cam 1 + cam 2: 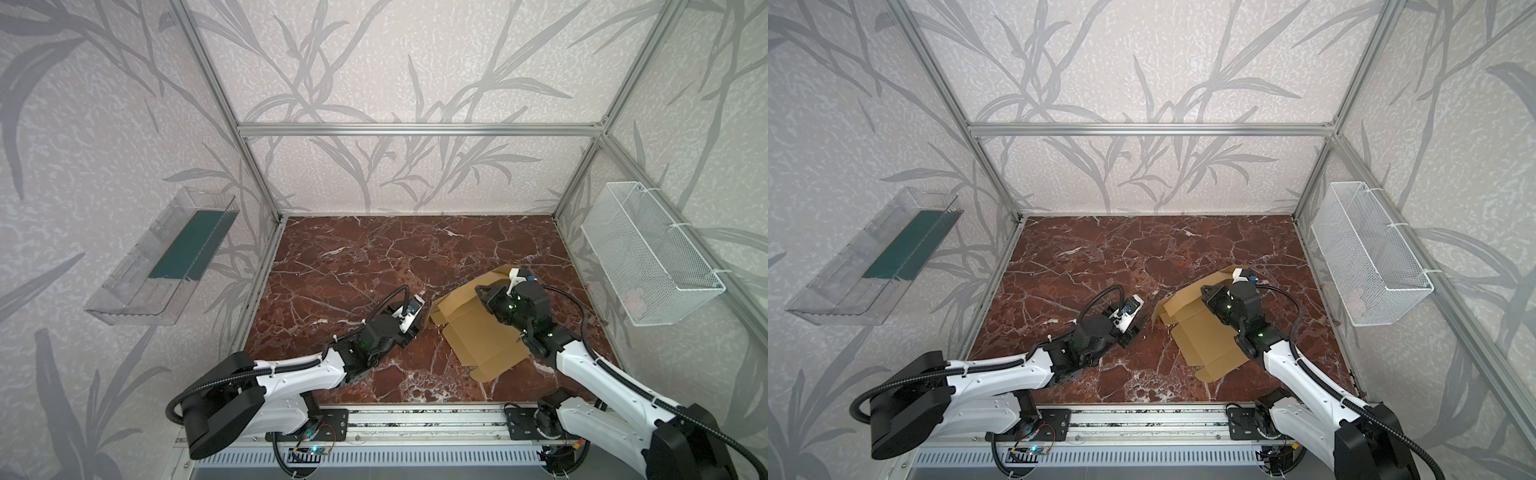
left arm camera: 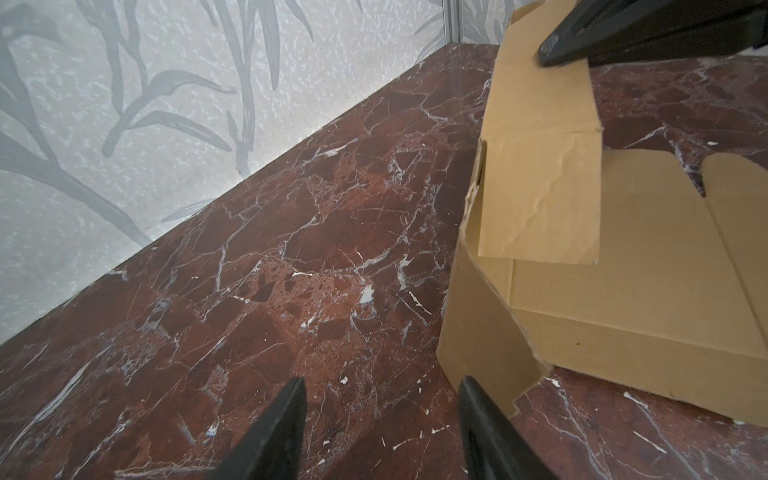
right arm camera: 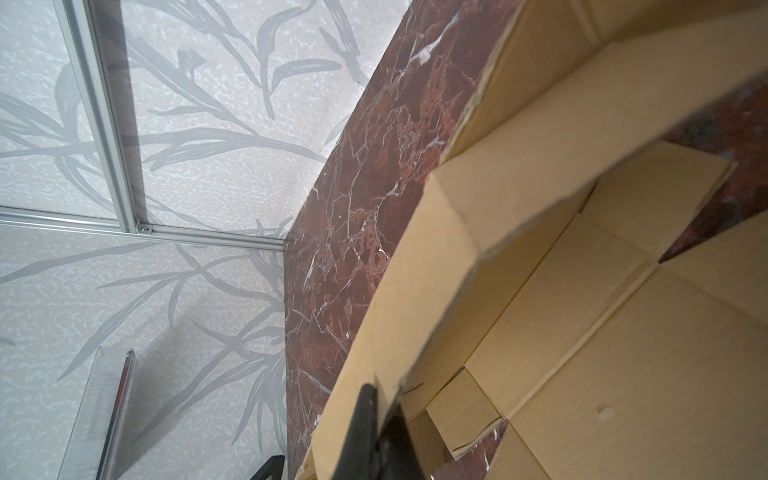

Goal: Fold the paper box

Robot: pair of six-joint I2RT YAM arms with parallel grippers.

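On the red-brown veined marble tabletop (image 1: 353, 266), right of centre: one paper box (image 1: 478, 336), plain tan-brown unprinted cardboard, die-cut, mostly flat, its near flaps lying on the slab and one long side flap raised. Just beside the box's left edge: one left gripper (image 2: 382, 382), black jaws parted, nothing between them, clear of the cardboard. Over the box's far portion: one right gripper (image 3: 380, 399), jaws closed tight on the edge of the raised flap, holding it lifted off the slab. Step in hand, by judgement: standing up a first side wall, with the folding barely begun. The next move calls for the free claw to take or press an adjoining flap while the pinched wall is held, then for tabs to be tucked. Well left of the box, on the wall: one clear plastic trough-shaped tray (image 1: 162, 266). Well right of the box, on the wall: one white wire-mesh basket (image 1: 648, 257).
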